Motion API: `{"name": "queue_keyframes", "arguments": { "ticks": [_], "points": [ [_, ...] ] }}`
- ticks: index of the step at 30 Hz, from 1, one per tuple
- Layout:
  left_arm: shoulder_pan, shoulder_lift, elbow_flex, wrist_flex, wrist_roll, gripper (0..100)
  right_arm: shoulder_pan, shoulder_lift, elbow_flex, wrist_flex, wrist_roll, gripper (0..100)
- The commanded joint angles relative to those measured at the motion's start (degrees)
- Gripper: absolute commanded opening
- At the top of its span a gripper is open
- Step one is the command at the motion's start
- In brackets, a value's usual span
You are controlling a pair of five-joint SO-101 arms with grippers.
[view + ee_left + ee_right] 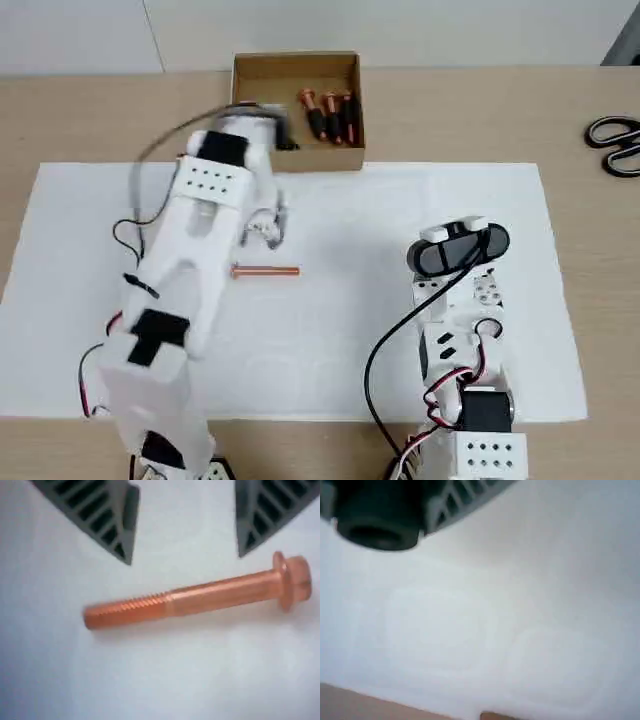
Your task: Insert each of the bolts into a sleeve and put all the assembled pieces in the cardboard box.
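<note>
- While folded low over the white paper sheet (340,330), nearest the bases: right gripper (460,248), grip impossible to judge.
- Farther out, flat on the sheet: bare copper-coloured flanged metal bolt (197,597), just beside the left gripper (185,557), jaws spread wide, clear of it.
- Farthest: open brown cardboard box (270,80), holding copper bolts in black sleeves (328,115).

High view overhead; left wrist close above shared bolt (195,597).
</note>
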Motion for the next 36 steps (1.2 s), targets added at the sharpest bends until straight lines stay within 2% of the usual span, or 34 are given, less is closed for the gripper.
{"name": "queue_keyframes", "arguments": {
  "ticks": [1, 5, 12, 16, 31, 36],
  "points": [
    [-2.0, 1.6, 0.0, -1.5, 24.4, 13, 0.0, -1.0, -0.3, -0.3, 0.1, 0.4],
    [0.6, 4.0, 0.0, 1.0, 28.0, 13, 0.0, -1.0, -0.6, -0.3, 0.1, 0.4],
    [4.3, 3.5, 0.0, 3.0, 49.9, 13, 0.0, -1.0, -0.5, -0.3, 0.1, 0.4],
    [1.8, 3.7, 0.0, 3.0, 57.3, 13, 0.0, -1.0, -0.7, -0.3, 0.1, 0.4],
    [-0.4, 4.0, 0.4, 1.3, 62.5, 13, 0.0, -1.0, -0.7, -0.3, 0.2, 0.4],
    [-0.4, 10.3, 0.1, 1.3, 62.5, 13, 0.0, -1.0, -0.7, -0.3, 0.2, 0.4]
  ]
}}
